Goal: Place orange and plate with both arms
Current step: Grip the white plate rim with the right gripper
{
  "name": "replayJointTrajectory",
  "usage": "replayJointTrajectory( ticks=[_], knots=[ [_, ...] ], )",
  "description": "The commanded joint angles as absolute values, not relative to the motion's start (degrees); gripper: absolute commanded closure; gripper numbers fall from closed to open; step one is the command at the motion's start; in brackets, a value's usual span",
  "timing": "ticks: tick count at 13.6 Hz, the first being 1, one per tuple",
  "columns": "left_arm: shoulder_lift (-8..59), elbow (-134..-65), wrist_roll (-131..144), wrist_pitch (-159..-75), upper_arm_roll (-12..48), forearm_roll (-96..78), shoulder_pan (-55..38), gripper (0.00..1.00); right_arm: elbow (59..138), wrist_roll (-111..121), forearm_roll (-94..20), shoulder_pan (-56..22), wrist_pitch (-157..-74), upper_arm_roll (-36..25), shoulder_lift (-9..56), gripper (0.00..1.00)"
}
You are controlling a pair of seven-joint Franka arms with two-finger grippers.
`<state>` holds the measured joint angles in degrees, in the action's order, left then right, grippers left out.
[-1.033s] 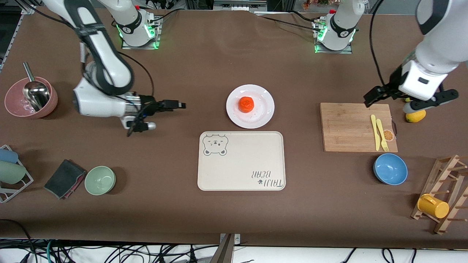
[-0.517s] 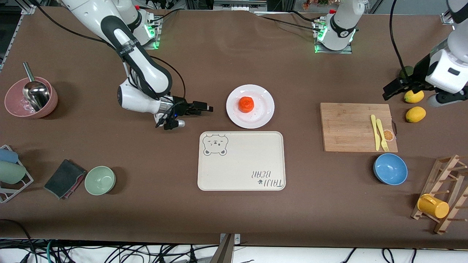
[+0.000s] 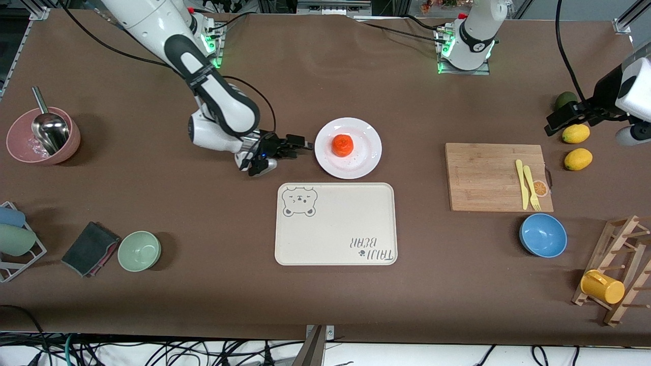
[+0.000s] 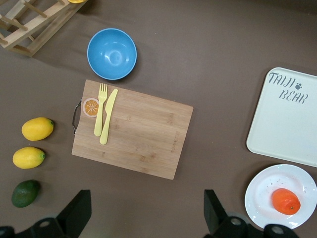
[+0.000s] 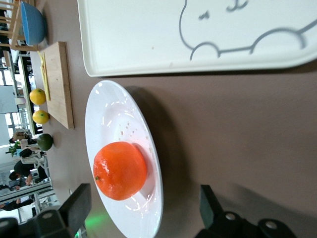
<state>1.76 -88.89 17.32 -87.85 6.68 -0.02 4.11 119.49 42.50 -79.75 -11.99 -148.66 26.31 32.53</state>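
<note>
With the orange (image 3: 343,145) resting on the plate (image 3: 366,160) mid-table, slide the spread right gripper (image 3: 304,144) level onto the rim; left gripper (image 3: 554,123), spread, waiting above the lemon (image 3: 575,133).

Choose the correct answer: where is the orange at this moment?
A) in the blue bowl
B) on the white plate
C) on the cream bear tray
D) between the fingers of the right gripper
B: the orange rests on the white plate, while the open right gripper is beside the plate's rim, toward the right arm's end of the table, holding nothing.
</note>
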Motion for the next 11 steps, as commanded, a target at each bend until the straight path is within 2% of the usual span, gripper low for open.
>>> replayJointTrajectory(
  ticks=[1, 4, 6, 8, 11],
  knots=[
    [3.07, -86.48, 16.17, -87.01, 6.24, 0.35, 3.69, 0.0, 117.08, 46.05, -81.47, -12.92, -151.35, 26.72, 35.59, 0.11],
    [3.34, -86.48, 16.43, -87.01, 6.24, 0.44, 3.78, 0.0, 115.49, 46.23, -83.05, -15.29, -154.15, 26.72, 37.35, 0.23],
    [3.43, -86.4, 16.52, -87.1, 5.98, 0.44, 3.78, 0.0, 114.7, 46.23, -83.06, -16.43, -155.3, 26.72, 38.4, 0.4],
    [3.43, -86.4, 16.52, -87.19, 5.89, 0.53, 3.87, 0.0, 113.91, 46.14, -83.06, -16.52, -156.44, 26.72, 39.63, 0.51],
    [3.95, -86.31, 16.7, -87.89, 5.89, 0.53, 3.87, 0.0, 112.15, 46.14, -84.45, -17.66, -156.97, 26.72, 40.78, 0.55]
  ],
)
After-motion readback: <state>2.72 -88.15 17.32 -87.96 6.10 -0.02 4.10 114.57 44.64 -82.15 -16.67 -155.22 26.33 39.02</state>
